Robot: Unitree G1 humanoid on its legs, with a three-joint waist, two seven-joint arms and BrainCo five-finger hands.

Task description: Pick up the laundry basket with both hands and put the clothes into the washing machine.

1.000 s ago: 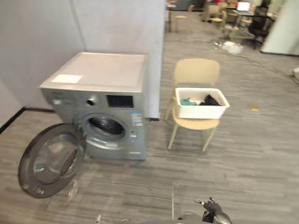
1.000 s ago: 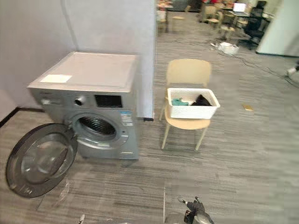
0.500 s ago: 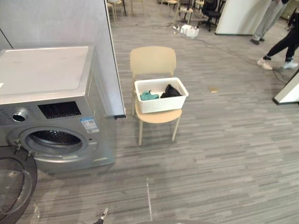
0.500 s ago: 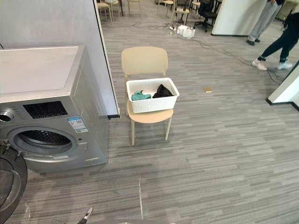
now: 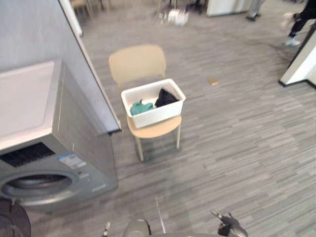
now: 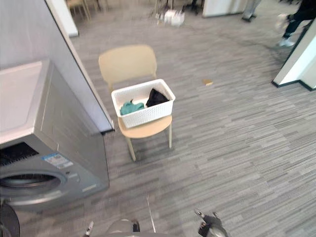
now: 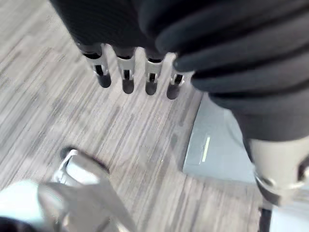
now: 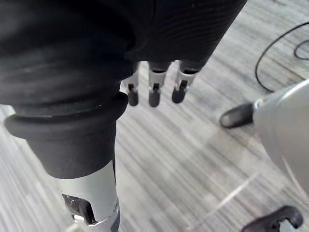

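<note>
Since the laundry basket sits well off on its chair, it must be approached before the slack-fingered, empty left hand and right hand are applied.

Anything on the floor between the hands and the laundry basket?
No. Left eye view: bare grey floor, one thin pale line, from the right hand and left hand to the chair bearing the laundry basket.

Grey wood-plank floor covers the room. A beige chair stands just beside the end of a pale grey partition wall. At far right is a white wall panel with dark skirting, a person's leg beyond it.
</note>
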